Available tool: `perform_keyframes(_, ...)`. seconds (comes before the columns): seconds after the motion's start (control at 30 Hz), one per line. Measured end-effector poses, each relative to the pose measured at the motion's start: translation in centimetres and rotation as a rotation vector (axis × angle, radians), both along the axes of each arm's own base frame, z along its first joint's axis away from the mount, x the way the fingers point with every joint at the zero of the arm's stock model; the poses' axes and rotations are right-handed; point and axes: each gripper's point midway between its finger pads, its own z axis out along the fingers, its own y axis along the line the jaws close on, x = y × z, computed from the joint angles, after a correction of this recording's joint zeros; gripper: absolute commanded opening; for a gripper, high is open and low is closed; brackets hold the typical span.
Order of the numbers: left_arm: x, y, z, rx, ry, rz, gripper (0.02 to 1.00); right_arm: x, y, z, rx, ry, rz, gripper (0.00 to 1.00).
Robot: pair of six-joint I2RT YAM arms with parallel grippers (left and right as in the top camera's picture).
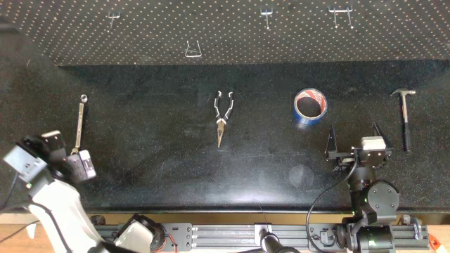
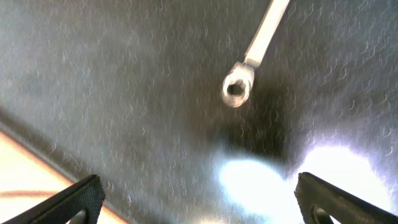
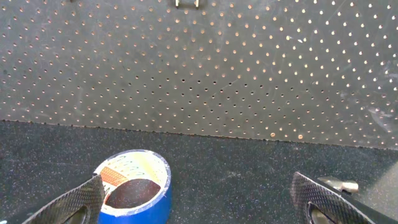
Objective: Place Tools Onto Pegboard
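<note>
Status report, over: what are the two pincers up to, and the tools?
Left pincer open, at ring end of wrench. Right pincer open, empty, facing tape roll. Pliers and hammer also on table; pegboard hooks bare. No obstruction seen.

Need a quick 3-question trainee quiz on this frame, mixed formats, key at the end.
1. True or false: the wrench already hangs on the pegboard.
2. Of these, which lies nearest the right gripper? A wrench, B blue tape roll, C pliers.
3. Fill in: the left gripper and the right gripper each have their fingers ___ (open or shut).

Key: 1 false, it lies on the table. 2 B. 3 open.
</note>
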Motion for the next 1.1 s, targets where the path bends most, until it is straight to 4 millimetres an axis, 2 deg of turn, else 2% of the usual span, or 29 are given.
perform_keyframes(0.13, 6.9, 1.7, 2.1, -0.159, -0.178, -0.131, 0.996, 0.0, 0.0, 0.0, 0.000, 0.000, 0.000, 0.976)
perform_keyframes(0.2, 9.2, 2.2, 2.1, -0.221, -0.224, -0.181, 0.993, 0.0, 0.0, 0.0, 0.000, 0.000, 0.000, 0.976)
perform_keyframes(0.27, 10.7, 2.5, 1.0, -0.277, -0.230, -0.223, 0.993, 0.0, 0.0, 0.0, 0.000, 0.000, 0.000, 0.976)
perform_keyframes(0.37, 11.7, 0.9, -2.7, -0.369, -0.159, -0.304, 0.993, 0.0, 0.0, 0.0, 0.000, 0.000, 0.000, 0.976)
perform_keyframes(0.4, 12.0, 0.6, -3.3, -0.386, -0.142, -0.318, 0.993, 0.0, 0.0, 0.0, 0.000, 0.000, 0.000, 0.976)
perform_keyframes(0.47, 12.7, 0.6, -3.3, -0.401, -0.114, -0.342, 0.996, 0.0, 0.0, 0.0, 0.000, 0.000, 0.000, 0.976)
perform_keyframes(0.63, 14.0, 2.1, -0.5, -0.363, -0.038, -0.383, 0.993, 0.0, 0.0, 0.0, 0.000, 0.000, 0.000, 0.974)
perform_keyframes(0.9, 14.2, 2.2, -5.1, -0.374, 0.110, -0.411, 0.996, 0.0, 0.0, 0.0, 0.000, 0.000, 0.000, 0.976)
perform_keyframes(1.1, 15.0, 2.8, -6.4, -0.359, 0.106, -0.416, 0.996, 0.0, 0.0, 0.0, 0.000, 0.000, 0.000, 0.976)
